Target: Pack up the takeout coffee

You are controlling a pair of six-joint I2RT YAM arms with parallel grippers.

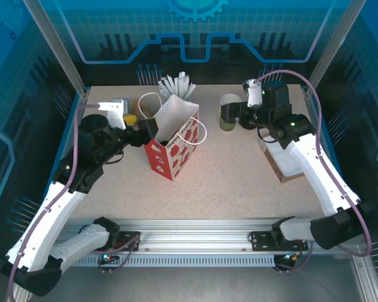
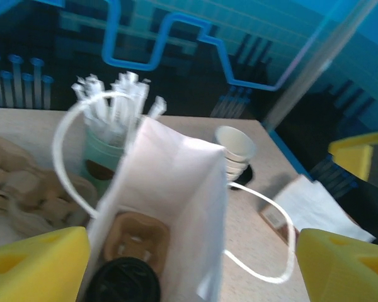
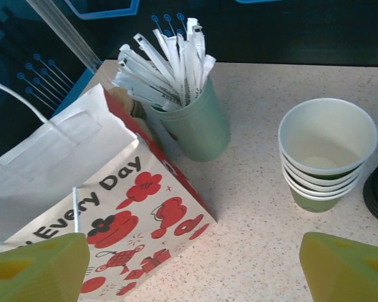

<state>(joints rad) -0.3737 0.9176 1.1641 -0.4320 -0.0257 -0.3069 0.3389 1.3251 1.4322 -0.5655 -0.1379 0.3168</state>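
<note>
The coffee seems seated in the bag; packing looks finished. The left pincer and right pincer gape wide, empty; withdraw next.

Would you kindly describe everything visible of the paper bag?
The paper bag stands upright and open on the table, beside the pale green cup of wrapped sticks. It looks like white paper printed with red pictures and "Every Day", with thin white loop handles. Inside sit a brown pulp cup carrier and the black-lidded takeout coffee.
</note>
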